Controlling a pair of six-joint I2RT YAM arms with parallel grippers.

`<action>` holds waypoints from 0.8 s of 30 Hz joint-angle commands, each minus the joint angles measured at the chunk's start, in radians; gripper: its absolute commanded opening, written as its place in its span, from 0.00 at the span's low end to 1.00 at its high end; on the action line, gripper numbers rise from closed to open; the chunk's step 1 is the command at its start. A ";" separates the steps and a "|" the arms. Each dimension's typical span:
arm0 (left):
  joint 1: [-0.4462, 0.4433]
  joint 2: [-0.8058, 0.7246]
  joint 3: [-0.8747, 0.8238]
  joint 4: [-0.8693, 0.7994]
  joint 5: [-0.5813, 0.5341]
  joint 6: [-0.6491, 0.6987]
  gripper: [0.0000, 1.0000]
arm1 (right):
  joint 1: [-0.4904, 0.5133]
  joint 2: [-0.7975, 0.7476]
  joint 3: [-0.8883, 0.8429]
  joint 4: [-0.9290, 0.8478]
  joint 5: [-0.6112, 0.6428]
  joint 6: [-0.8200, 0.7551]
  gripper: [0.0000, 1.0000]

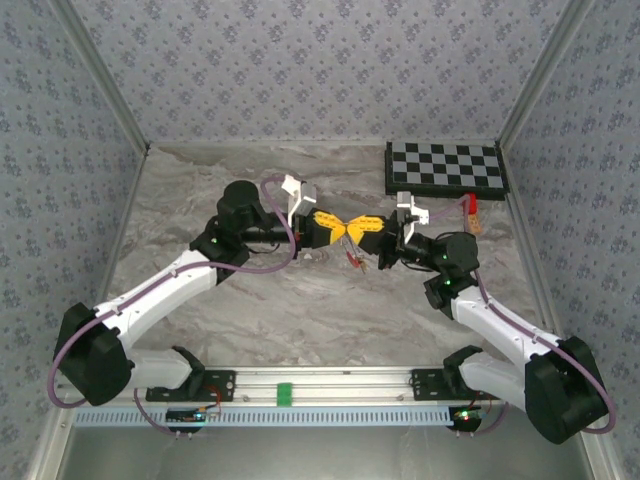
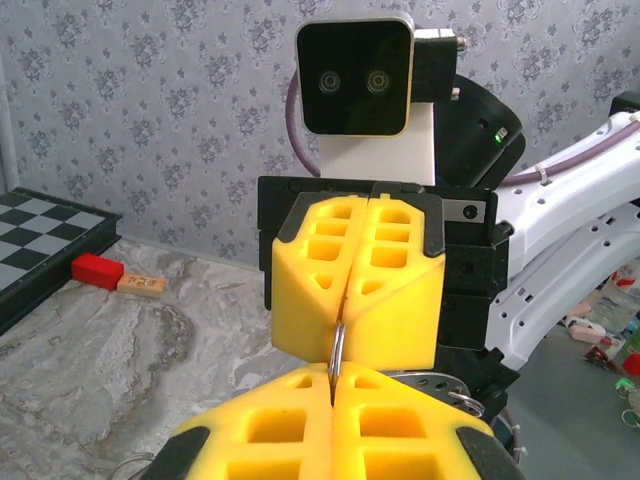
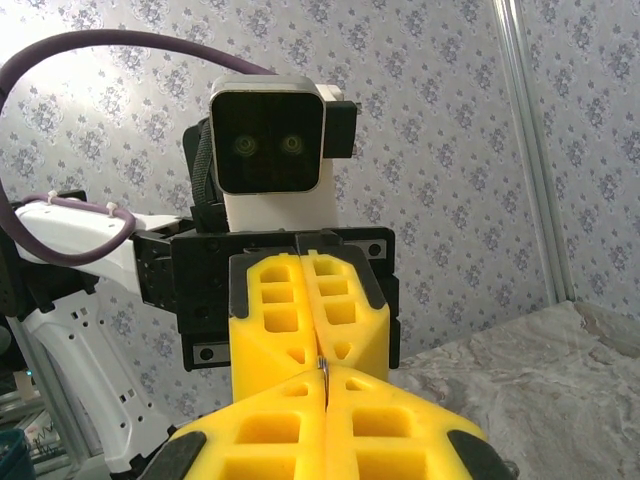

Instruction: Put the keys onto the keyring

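Observation:
My two grippers meet tip to tip above the middle of the marble table [image 1: 200, 190]. The left gripper [image 1: 343, 229] and the right gripper [image 1: 359, 226] are both shut. In the left wrist view a thin silver loop, the keyring [image 2: 338, 352], runs edge-on from my own shut yellow fingers [image 2: 270, 425] into the facing right gripper [image 2: 343, 318]. A sliver of that keyring [image 3: 322, 368] shows between the two pairs of jaws in the right wrist view. A small red tag [image 1: 352, 257] hangs just below the grippers. The keys are too small to make out.
A folded chessboard [image 1: 446, 167] lies at the back right. Beside it sit a red block [image 1: 468, 203] and a small tan block [image 1: 474, 222]. Patterned walls close in the table on three sides, and a rail with a green clip [image 1: 285, 393] runs along the near edge.

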 commanded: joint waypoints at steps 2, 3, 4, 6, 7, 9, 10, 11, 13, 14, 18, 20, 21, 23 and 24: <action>-0.007 -0.002 0.063 -0.059 0.009 0.068 0.00 | -0.001 -0.029 0.043 -0.057 -0.003 -0.029 0.00; -0.006 -0.005 0.067 -0.086 0.007 0.089 0.00 | -0.009 -0.041 0.055 -0.116 -0.002 -0.035 0.03; -0.005 -0.007 0.073 -0.113 0.004 0.109 0.00 | -0.019 -0.051 0.070 -0.176 -0.007 -0.046 0.07; -0.002 -0.008 0.091 -0.186 -0.010 0.166 0.00 | -0.032 -0.085 0.101 -0.312 -0.023 -0.091 0.16; -0.002 -0.006 0.099 -0.220 -0.017 0.190 0.00 | -0.035 -0.101 0.112 -0.381 -0.024 -0.119 0.17; 0.001 0.000 0.118 -0.285 -0.025 0.237 0.00 | -0.038 -0.144 0.136 -0.529 -0.017 -0.212 0.17; 0.000 0.005 0.127 -0.317 -0.027 0.261 0.00 | -0.037 -0.163 0.148 -0.607 -0.004 -0.253 0.18; 0.001 0.011 0.138 -0.350 -0.029 0.283 0.00 | -0.036 -0.179 0.172 -0.708 0.008 -0.304 0.18; 0.001 0.024 0.158 -0.409 -0.027 0.326 0.00 | -0.034 -0.197 0.223 -0.884 0.031 -0.392 0.18; 0.000 0.030 0.166 -0.437 -0.028 0.345 0.00 | -0.031 -0.200 0.241 -0.942 0.036 -0.417 0.18; 0.001 0.045 0.191 -0.525 -0.024 0.411 0.00 | -0.022 -0.194 0.313 -1.130 0.044 -0.496 0.24; 0.001 0.046 0.191 -0.546 -0.014 0.428 0.00 | -0.014 -0.183 0.346 -1.209 0.045 -0.538 0.26; 0.000 0.046 0.192 -0.557 -0.014 0.437 0.00 | -0.009 -0.174 0.361 -1.246 0.047 -0.557 0.27; 0.000 0.050 0.197 -0.586 -0.009 0.456 0.00 | 0.004 -0.150 0.393 -1.315 0.048 -0.594 0.30; 0.000 0.050 0.197 -0.597 -0.005 0.465 0.00 | 0.009 -0.135 0.410 -1.345 0.048 -0.610 0.31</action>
